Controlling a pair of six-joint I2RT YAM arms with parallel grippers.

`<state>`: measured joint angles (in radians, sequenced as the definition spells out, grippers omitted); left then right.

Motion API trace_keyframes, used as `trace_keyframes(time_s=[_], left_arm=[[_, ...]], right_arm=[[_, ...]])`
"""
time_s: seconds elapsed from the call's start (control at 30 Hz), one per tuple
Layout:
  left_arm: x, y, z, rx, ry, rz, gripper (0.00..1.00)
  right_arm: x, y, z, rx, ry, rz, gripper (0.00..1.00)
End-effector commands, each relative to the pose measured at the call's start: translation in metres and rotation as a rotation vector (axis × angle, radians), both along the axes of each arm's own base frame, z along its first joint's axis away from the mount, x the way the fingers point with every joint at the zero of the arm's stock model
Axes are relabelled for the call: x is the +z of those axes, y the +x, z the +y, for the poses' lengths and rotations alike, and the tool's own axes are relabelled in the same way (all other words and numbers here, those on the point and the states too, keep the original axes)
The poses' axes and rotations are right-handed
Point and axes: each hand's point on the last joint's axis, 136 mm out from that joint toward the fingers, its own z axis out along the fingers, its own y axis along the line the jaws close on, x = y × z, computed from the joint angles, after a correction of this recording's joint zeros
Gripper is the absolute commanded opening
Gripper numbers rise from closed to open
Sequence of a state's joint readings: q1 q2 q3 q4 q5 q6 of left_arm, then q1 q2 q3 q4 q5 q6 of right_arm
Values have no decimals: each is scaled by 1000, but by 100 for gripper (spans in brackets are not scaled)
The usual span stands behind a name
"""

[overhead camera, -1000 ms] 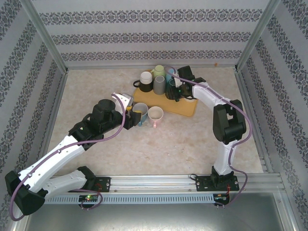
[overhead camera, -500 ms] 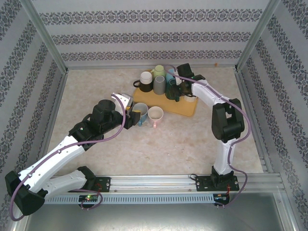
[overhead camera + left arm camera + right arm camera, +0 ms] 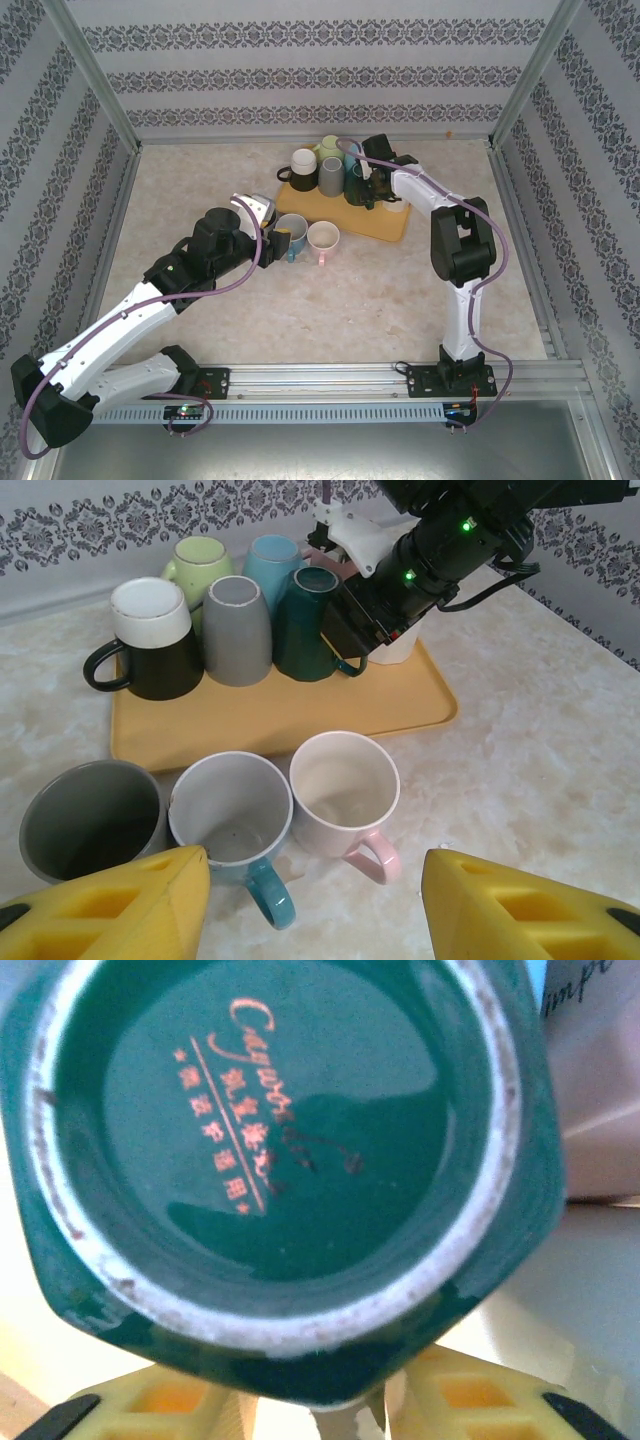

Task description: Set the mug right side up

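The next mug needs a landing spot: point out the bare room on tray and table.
Free: the tray's front strip, between the upside-down mugs and its near rim; the table right of the pink mug. Crowded: the tray's back, and the row of three upright mugs in front of it.

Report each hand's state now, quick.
Left hand: open, empty.
Right hand: at the upside-down green mug; whether it grips cannot be told.
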<state>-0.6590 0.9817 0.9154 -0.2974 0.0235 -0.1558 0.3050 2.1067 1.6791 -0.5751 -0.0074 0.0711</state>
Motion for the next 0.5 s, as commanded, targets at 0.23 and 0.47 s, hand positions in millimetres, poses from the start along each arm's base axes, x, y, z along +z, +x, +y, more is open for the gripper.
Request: trace_keyframes(time_s=[0.23, 0.47], left_arm=[[10, 5, 4, 14, 2, -63, 59], [12, 5, 6, 21, 9, -74, 59]], right_arm=[[3, 9, -1, -14, -16, -12, 5], [26, 3, 0, -20, 19, -64, 0]])
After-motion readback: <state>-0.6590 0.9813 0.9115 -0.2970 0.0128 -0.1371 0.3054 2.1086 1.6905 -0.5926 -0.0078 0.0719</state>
